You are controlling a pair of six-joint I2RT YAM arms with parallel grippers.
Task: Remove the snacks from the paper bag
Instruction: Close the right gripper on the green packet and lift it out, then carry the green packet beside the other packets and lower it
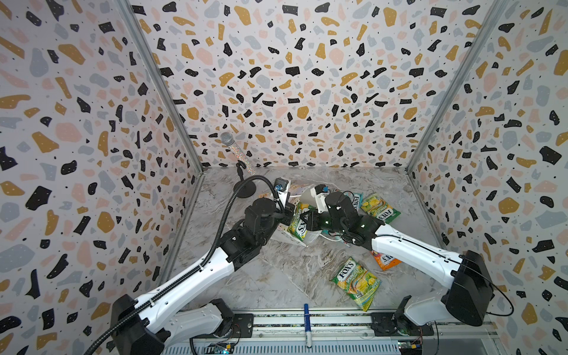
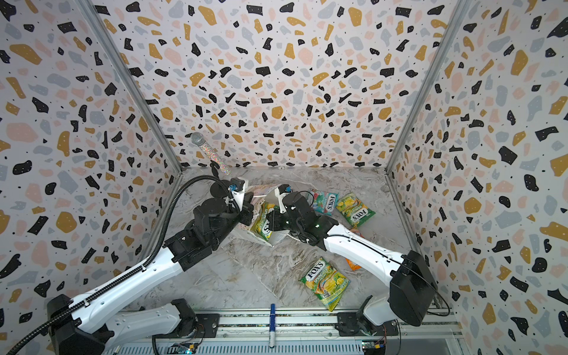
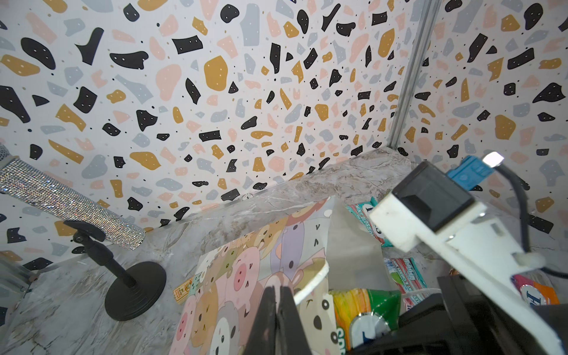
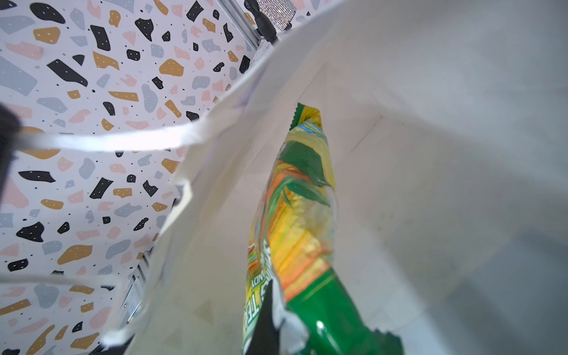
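My right claw (image 4: 273, 307) is closed on one yellow-green packet (image 4: 301, 215), which runs ahead of it into the paper bag (image 4: 430, 153); the bag lies on its side on the marble table (image 1: 292, 276), and its white walls hem this claw in on both sides; two cord handles (image 4: 107, 141) hang across the mouth just beside it; my left claw (image 3: 278, 295) is shut, jaws pressed together at the bag's rim, though I cannot tell whether paper lies between them; the two claws sit near each other with the held packet between; just beyond my left claw stands one glittery microphone (image 1: 235, 150) on a black stand, close to the back wall (image 1: 307, 92), so room is tight there; behind both claws the marble lies open. Counting packets: three yellow-green in all, the held one plus two loose yellow-green packets (image 1: 380, 209) (image 1: 356, 282), one right of my right claw and one well behind it; two teal-red packets (image 3: 362, 218) (image 3: 405, 276) right of that claw; one orange packet (image 1: 385, 261) behind it, beside my right forearm; one blue marker (image 1: 307, 325) far back on the rail.
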